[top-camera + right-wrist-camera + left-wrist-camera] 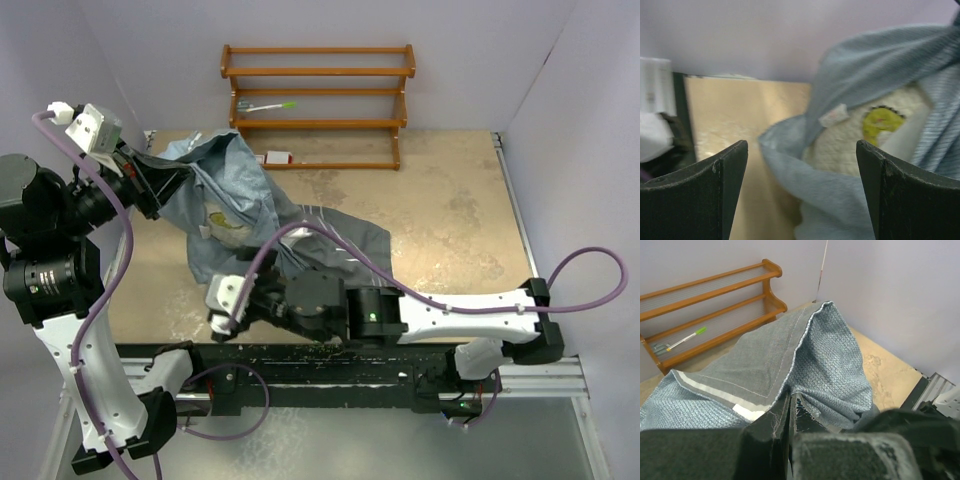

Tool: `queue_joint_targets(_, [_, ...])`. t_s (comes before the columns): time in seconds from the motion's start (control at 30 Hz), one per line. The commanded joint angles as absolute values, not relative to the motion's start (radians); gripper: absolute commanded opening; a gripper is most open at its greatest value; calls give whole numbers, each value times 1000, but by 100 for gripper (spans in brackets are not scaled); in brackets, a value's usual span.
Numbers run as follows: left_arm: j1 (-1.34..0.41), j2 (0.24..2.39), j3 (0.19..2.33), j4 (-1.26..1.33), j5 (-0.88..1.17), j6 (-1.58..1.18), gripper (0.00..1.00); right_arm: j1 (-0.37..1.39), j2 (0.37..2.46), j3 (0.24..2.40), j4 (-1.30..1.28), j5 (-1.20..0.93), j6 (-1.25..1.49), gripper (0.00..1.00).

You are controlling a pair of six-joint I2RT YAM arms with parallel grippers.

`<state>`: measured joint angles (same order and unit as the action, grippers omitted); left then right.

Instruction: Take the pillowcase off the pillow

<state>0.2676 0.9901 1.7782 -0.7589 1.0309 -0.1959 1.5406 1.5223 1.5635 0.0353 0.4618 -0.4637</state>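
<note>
The left gripper has its jaws pressed together on a seamed edge of the pillowcase. It holds that fabric raised above the desk, in front of the wooden rack and toward the rack's left end. From there the cloth drapes down and away from the rack. The right gripper, farther from the rack, has its jaws wide apart with nothing between them. It faces the pillowcase's open mouth, where the cream pillow with a yellow mark shows inside.
</note>
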Motion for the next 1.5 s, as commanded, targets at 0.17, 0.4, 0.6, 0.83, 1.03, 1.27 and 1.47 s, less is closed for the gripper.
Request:
queue_joint_targets(0.17, [267,983,1827,-718,1088,-231,0,1419,1559,1645,19,708,-539,93])
queue_joint_targets(0.4, [267,997,1848,-721,1108,-256,0,1401,1648,1658,50,701,-548,99])
queue_joint_targets(0.6, [268,1009,1882,-737,1132,-264,0,1297,1654,1638,44,529,-473,90])
queue_joint_targets(0.83, [267,1010,1894,-762,1137,-242,0,1291,1611,1611,22,272,-479,48])
queue_joint_targets(1.03, [267,1003,1866,-758,1132,-225,0,1289,1599,1585,38,268,-468,23])
queue_joint_targets(1.27, [267,992,1862,-756,1095,-178,0,1249,1462,1437,130,223,-384,0])
queue_joint_targets(1.47, [267,984,1869,-749,1011,-136,0,1236,1291,1254,247,196,-298,0])
